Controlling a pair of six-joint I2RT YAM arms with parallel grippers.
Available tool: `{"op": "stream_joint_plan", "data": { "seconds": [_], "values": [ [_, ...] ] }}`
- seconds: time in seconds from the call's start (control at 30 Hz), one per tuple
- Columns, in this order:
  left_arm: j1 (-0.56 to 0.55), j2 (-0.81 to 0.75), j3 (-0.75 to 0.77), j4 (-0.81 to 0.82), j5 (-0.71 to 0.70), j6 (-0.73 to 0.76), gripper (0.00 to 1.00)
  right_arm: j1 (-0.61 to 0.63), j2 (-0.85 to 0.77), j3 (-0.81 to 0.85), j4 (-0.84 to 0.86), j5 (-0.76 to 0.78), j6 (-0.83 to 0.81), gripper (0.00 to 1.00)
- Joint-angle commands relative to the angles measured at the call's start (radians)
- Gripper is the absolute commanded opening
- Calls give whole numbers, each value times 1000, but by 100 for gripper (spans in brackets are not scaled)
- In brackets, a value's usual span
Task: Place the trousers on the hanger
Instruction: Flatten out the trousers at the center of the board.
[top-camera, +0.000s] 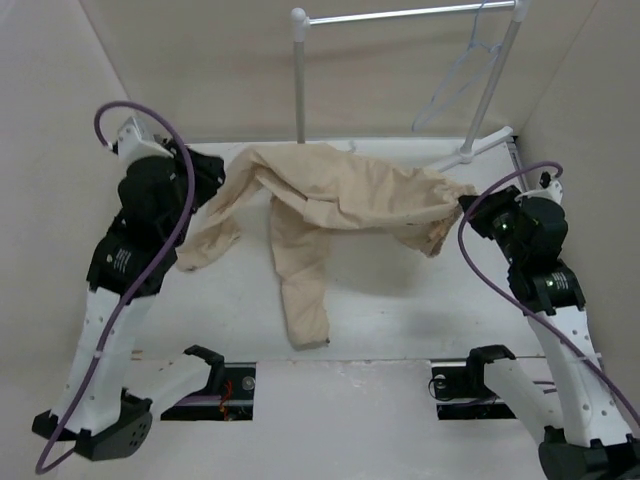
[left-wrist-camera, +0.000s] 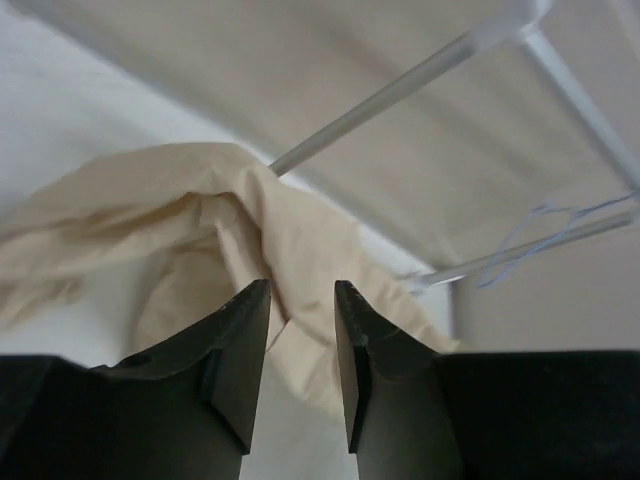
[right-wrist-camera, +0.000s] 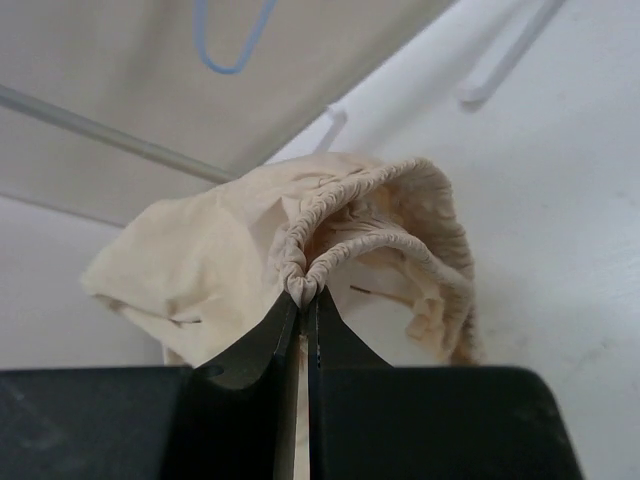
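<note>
The beige trousers (top-camera: 330, 205) are held up at their right end, crumpled above the back of the table, one leg running toward the front. My right gripper (right-wrist-camera: 302, 297) is shut on the gathered waistband of the trousers (right-wrist-camera: 330, 225) at their right end (top-camera: 462, 205). My left gripper (left-wrist-camera: 301, 290) is open and empty, its jaws a short way in front of the trousers' left part (left-wrist-camera: 200, 220); in the top view it sits by the cloth's left edge (top-camera: 212, 170). The thin pale hanger (top-camera: 455, 85) hangs on the rack's rail at the back right, also seen in the left wrist view (left-wrist-camera: 545, 235) and the right wrist view (right-wrist-camera: 235, 35).
A white tube rack (top-camera: 298, 75) with a horizontal rail (top-camera: 410, 14) stands at the back, its foot (top-camera: 480, 148) on the table at the right. Beige walls close in the left, back and right sides. Two black mounts (top-camera: 210, 370) sit at the near edge.
</note>
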Motion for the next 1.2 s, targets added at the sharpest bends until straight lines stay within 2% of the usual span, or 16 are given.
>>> {"op": "stream_joint_plan", "data": {
  "seconds": [0.0, 0.07, 0.17, 0.27, 0.37, 0.47, 0.6, 0.83, 1.03, 1.1, 1.17],
  "values": [
    [-100, -49, -215, -348, -312, 30, 32, -71, -15, -127, -94, 15, 18, 2],
    [-128, -111, -370, -418, -371, -66, 42, -148, -21, -183, -129, -2, 17, 2],
    [-59, -128, -541, -381, -325, -119, 64, -229, -5, -232, -146, -47, 0, 2],
    [39, -77, -658, -195, -201, -108, 73, -228, 28, -218, -135, -42, -5, 2],
    [172, 10, -727, 75, -26, -125, 73, -181, 64, -182, -129, -39, -5, 2],
    [270, 140, -736, 287, 69, -166, 71, -142, 65, -166, -140, -10, -17, 2],
    [365, 298, -706, 468, 99, -180, 66, -113, 45, -177, -151, -2, -29, 3],
    [470, 467, -637, 558, 122, -192, 59, -70, 16, -204, -161, -7, -25, 3],
    [484, 601, -545, 633, 165, -191, 57, -61, 0, -235, -157, -11, -23, 3],
    [491, 650, -512, 633, 174, -192, 47, -62, 0, -237, -157, -13, -23, 3],
    [504, 694, -473, 627, 186, -192, 29, -65, 6, -229, -151, -13, -22, 3]
  ]
}}
